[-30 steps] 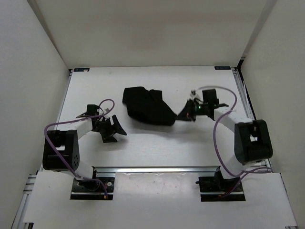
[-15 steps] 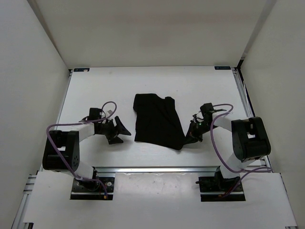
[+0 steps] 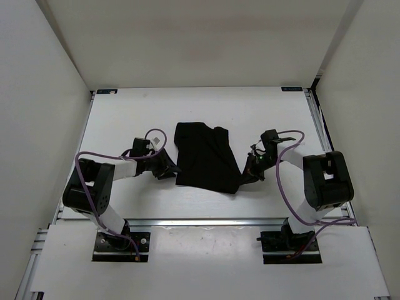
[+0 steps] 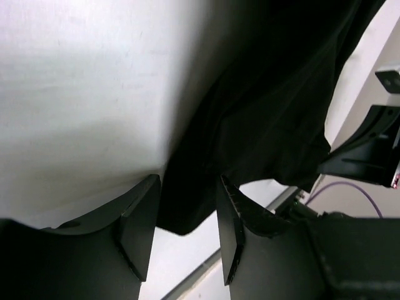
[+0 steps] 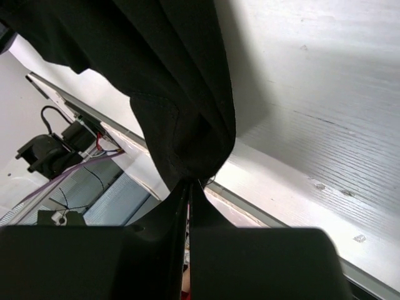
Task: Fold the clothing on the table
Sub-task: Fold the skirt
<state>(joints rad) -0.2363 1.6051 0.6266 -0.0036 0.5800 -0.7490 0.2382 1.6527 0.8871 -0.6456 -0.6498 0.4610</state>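
Pinches the near right corner of the black garment (image 3: 203,159) in the right gripper (image 3: 249,172), closed tight on a bunch of cloth. Straddles the near left corner with the left gripper (image 3: 167,167), partway open, dark fabric lying in the gap between the fingers (image 4: 140,225). Lies spread mostly flat on the white tabletop (image 3: 125,112), about midway between the two arms, near edge slanting down toward the right, far edge showing a small notch. Stops well short of the far rail (image 3: 200,87).
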